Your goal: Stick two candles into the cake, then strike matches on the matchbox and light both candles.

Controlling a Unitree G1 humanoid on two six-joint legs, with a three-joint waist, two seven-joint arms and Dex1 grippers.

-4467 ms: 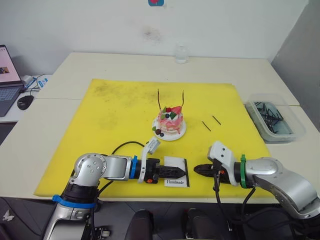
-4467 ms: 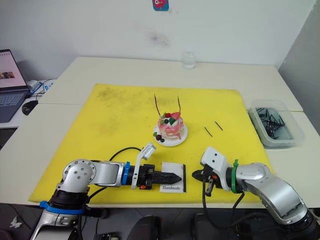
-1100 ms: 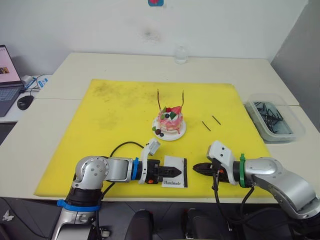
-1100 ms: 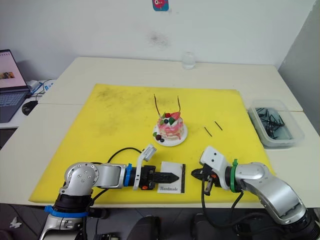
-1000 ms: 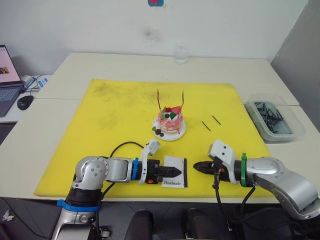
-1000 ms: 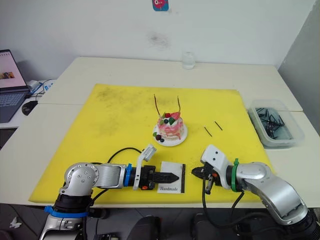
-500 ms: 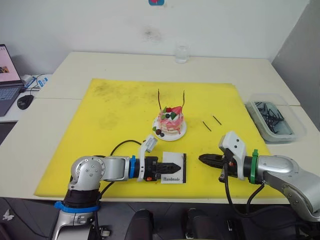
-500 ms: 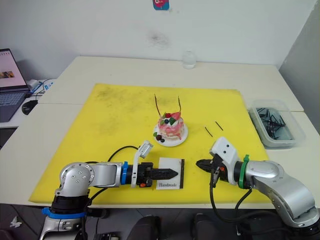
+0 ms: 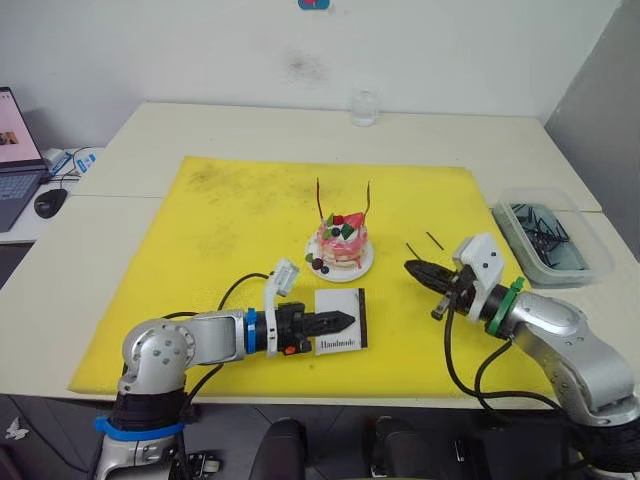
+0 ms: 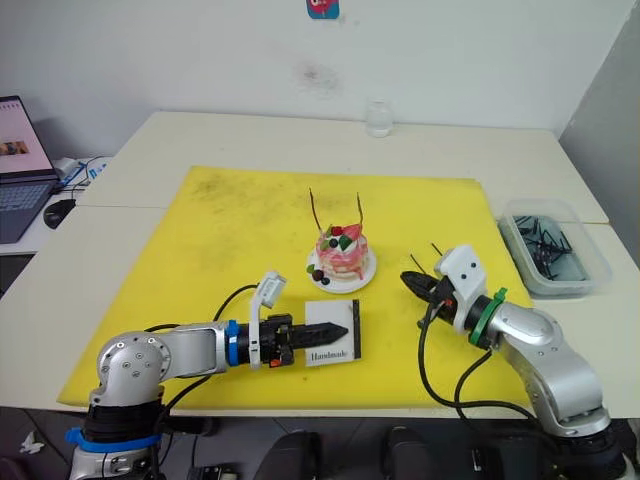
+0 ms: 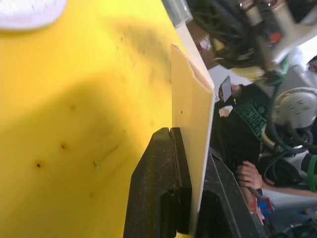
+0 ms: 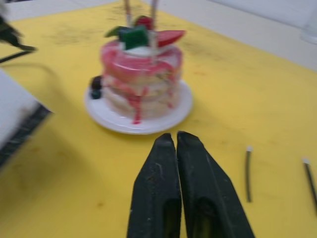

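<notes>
My right fingers (image 9: 414, 268), clenched empty, have swung from the matchbox (image 9: 341, 320), which my left fingers (image 9: 340, 320) grasp, toward the two matches (image 9: 422, 245) just beyond them, so striking hasn't worked yet.

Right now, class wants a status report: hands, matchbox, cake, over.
Left hand shut on matchbox. Right hand shut, beside cake, holding nothing visible. Both candles planted, unlit. Two matches loose on mat.
</notes>
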